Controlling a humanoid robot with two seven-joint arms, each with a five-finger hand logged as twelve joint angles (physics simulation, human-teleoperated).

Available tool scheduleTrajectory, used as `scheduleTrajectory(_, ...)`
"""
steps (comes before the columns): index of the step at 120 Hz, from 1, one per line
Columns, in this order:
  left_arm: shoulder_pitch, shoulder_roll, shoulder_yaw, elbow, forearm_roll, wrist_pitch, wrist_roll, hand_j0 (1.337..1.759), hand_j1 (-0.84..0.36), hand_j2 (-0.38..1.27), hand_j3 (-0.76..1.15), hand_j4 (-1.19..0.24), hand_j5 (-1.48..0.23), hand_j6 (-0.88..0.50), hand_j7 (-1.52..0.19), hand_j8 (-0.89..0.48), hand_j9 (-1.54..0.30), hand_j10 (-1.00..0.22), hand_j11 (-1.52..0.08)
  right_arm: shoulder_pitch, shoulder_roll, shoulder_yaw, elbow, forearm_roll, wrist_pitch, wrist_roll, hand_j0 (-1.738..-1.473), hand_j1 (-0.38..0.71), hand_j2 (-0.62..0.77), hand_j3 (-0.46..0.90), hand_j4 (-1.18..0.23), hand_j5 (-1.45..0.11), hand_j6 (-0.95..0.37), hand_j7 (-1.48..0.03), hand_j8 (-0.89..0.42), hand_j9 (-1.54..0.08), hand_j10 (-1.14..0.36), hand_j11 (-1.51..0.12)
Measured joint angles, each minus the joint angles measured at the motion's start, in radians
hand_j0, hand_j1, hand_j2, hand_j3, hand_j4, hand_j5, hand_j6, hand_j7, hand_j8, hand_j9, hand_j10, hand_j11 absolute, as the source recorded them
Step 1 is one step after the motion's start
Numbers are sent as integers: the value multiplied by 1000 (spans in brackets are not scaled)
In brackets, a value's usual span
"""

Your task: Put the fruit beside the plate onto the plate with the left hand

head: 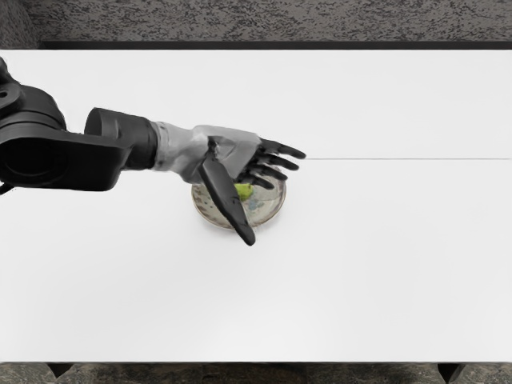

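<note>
Simulated test workspace, plain white table, speckled grey backdrop

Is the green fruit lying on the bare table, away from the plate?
No, the fruit shows within the rim of the plate, under the left hand.

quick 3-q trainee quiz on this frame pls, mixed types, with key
1. True or false: the fruit lies on the bare table, well clear of the plate.
2. The left hand is: A) over the plate; B) resting at the table's near edge; C) off the table.
3. Fill in: the left hand's fingers are ____ (spread or curled).

Key: 1 false, it shows over the plate, under the hand. 2 A. 3 spread.
</note>
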Motion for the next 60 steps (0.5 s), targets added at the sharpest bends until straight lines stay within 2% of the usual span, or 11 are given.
scheduleTrajectory(11, 46, 108, -54, -2, -193, -160, 0, 1658, 295, 10, 0, -46, -60, -45, -60, -45, -60, -46, -60, 3, 0, 0, 0, 0, 1, 0, -1658, -349, 0, 0, 0, 0, 0, 0, 0, 0, 0, 0)
scheduleTrajectory(22, 90, 189, -77, 3, -307, -294, 0, 1658, 308, 8, 0, -35, -46, -35, -45, -35, -46, -35, -46, 5, 0, 0, 0, -1, 1, 0, -1658, -349, 0, 0, 0, 0, 0, 0, 0, 0, 0, 0)
scheduleTrajectory(34, 103, 223, -89, 15, -359, -357, 0, 1658, 316, 6, 0, -27, -36, -27, -36, -27, -36, -27, -36, 6, 0, -1, 1, -1, 1, 0, -1658, -349, 0, 0, 0, 0, 0, 0, 0, 0, 0, 0)
scheduleTrajectory(43, 152, 244, -93, 28, -375, -377, 0, 1658, 321, 5, 0, -24, -31, -23, -31, -23, -31, -24, -31, 6, 0, -1, 1, -1, 1, 0, -1658, -349, 0, 0, 0, 0, 0, 0, 0, 0, 0, 0)
scheduleTrajectory(60, 156, 287, -96, 56, -390, -391, 0, 1658, 326, 4, 0, -19, -25, -18, -25, -18, -25, -19, -25, 6, 0, -1, 1, -2, 1, 0, -1658, -349, 0, 0, 0, 0, 0, 0, 0, 0, 0, 0)
